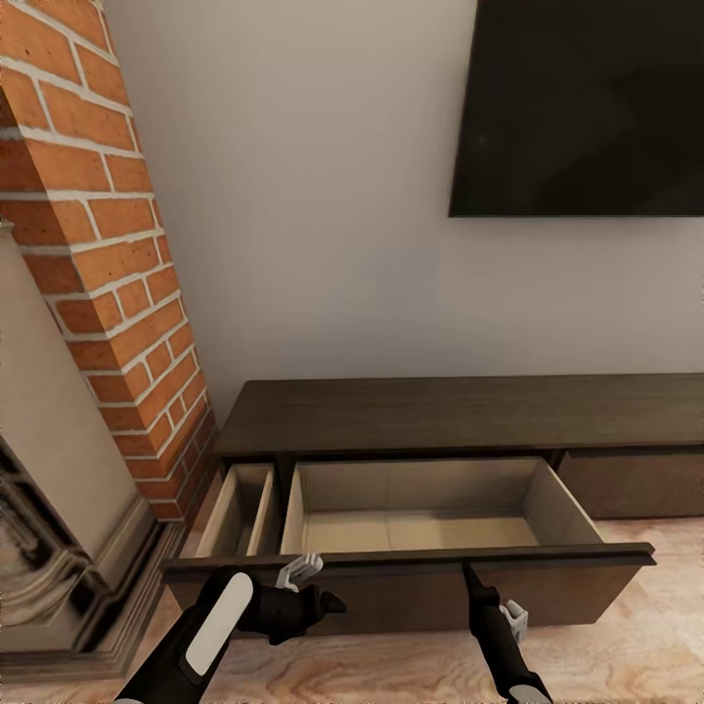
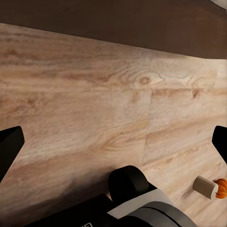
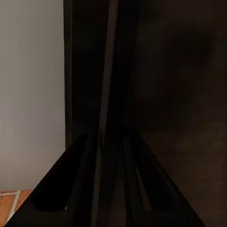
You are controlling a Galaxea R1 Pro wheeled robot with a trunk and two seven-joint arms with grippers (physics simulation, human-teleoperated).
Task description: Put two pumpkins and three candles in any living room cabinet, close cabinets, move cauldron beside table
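Currently, the right gripper (image 1: 471, 579) is seen against the drawer front (image 1: 411, 559) of the cabinet (image 1: 460, 416), just under the top edge; in the right wrist view its two dark fingers (image 3: 71, 184) are close together in front of that thin dark panel (image 3: 109, 118). Beyond the gripper, the wide drawer (image 1: 420, 518) is pulled out, its pale inside bare. To the left of it, a narrower compartment (image 1: 240, 508) is also exposed, next to the brick column (image 1: 108, 244). Above the cabinet, a dark screen (image 1: 587, 103) is mounted on the wall.

The left gripper (image 1: 328, 604) is held low, just in front of the drawer front and well to the left of the right gripper. In the left wrist view its fingertips (image 2: 9, 144) are spread wide apart over the wooden floor (image 2: 94, 109), with nothing between them. Near one fingertip, a candle (image 2: 205, 187) is seen lying on the floor, touching a pumpkin (image 2: 222, 188) at the picture's edge.
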